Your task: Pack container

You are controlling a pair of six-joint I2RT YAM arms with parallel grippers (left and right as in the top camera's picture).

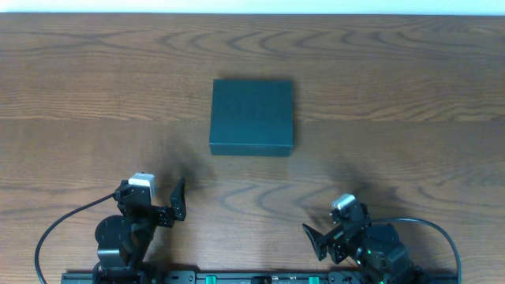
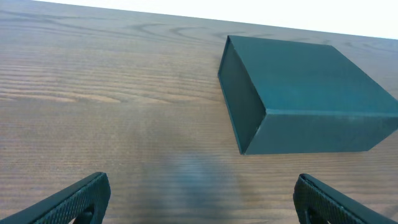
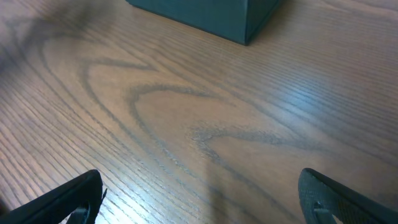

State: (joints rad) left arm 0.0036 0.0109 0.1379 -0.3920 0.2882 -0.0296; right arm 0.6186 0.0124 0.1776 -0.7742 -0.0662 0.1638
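The container (image 1: 252, 116) is a dark teal-grey square box with its lid shut, lying in the middle of the wooden table. It shows at the upper right in the left wrist view (image 2: 305, 93), and its near corner shows at the top in the right wrist view (image 3: 211, 15). My left gripper (image 1: 175, 199) is open and empty near the front left, its fingers wide apart in its wrist view (image 2: 202, 199). My right gripper (image 1: 316, 239) is open and empty near the front right, and also shows in its wrist view (image 3: 199, 199). Both are well short of the box.
The wooden table (image 1: 394, 95) fills the view. A black rail (image 1: 252, 278) with the arm bases runs along the front edge. Black cables (image 1: 55, 229) loop beside each arm base. No snack packets are in view.
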